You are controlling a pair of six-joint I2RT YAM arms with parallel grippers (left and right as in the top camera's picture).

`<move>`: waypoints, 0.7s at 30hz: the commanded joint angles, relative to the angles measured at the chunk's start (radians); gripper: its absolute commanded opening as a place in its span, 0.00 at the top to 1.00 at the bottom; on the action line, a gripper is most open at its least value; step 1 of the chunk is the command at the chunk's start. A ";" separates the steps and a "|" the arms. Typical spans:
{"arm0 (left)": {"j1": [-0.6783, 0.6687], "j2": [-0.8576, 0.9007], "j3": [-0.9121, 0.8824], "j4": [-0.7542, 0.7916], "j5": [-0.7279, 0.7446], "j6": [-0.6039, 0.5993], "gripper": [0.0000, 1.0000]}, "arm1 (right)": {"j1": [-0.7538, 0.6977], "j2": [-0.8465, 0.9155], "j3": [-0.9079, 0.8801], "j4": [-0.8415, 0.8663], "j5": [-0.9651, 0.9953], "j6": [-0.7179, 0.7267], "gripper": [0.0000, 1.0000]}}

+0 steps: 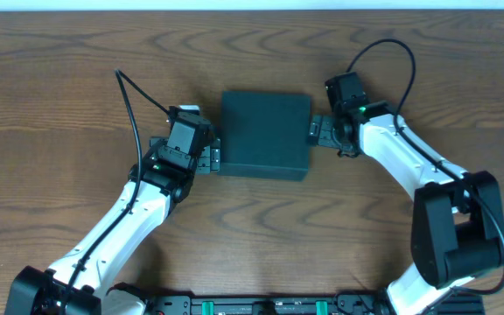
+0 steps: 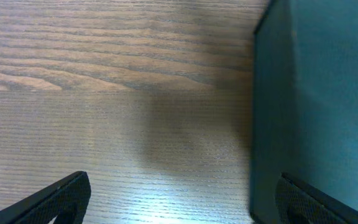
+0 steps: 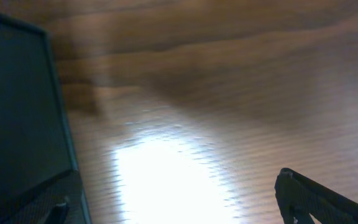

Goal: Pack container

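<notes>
The container (image 1: 264,134) is a dark teal-green square box with its lid closed, lying flat on the wooden table at the middle. My left gripper (image 1: 213,156) is open right at the box's left side; in the left wrist view (image 2: 181,202) the box wall (image 2: 316,99) fills the right, with one finger in front of it. My right gripper (image 1: 318,131) is open at the box's right side; in the right wrist view (image 3: 179,202) the box (image 3: 17,112) fills the left, with one finger over its edge. No snack packets are in view.
The wooden table (image 1: 77,70) stretches around the box. The arms' base rail (image 1: 261,304) runs along the front edge. Black cables (image 1: 129,105) loop over both arms.
</notes>
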 commanded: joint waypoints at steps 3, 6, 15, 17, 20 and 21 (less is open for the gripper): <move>0.003 0.006 0.015 0.003 0.023 0.010 0.05 | 0.024 0.016 0.000 0.031 -0.025 -0.010 0.01; 0.003 0.006 0.015 -0.010 0.020 0.010 0.05 | 0.022 0.016 0.000 0.040 -0.018 -0.010 0.01; 0.028 0.092 0.011 -0.035 0.014 -0.009 0.05 | 0.015 0.016 0.000 0.083 -0.006 -0.010 0.01; 0.028 0.096 0.011 -0.034 0.014 -0.019 0.05 | 0.015 0.016 0.000 0.089 -0.006 -0.010 0.01; 0.028 0.095 0.011 -0.034 0.016 -0.024 0.05 | 0.015 0.016 0.000 0.095 -0.006 -0.010 0.01; 0.028 0.095 0.011 -0.037 0.019 -0.024 0.05 | 0.015 0.016 0.000 0.098 -0.006 -0.010 0.01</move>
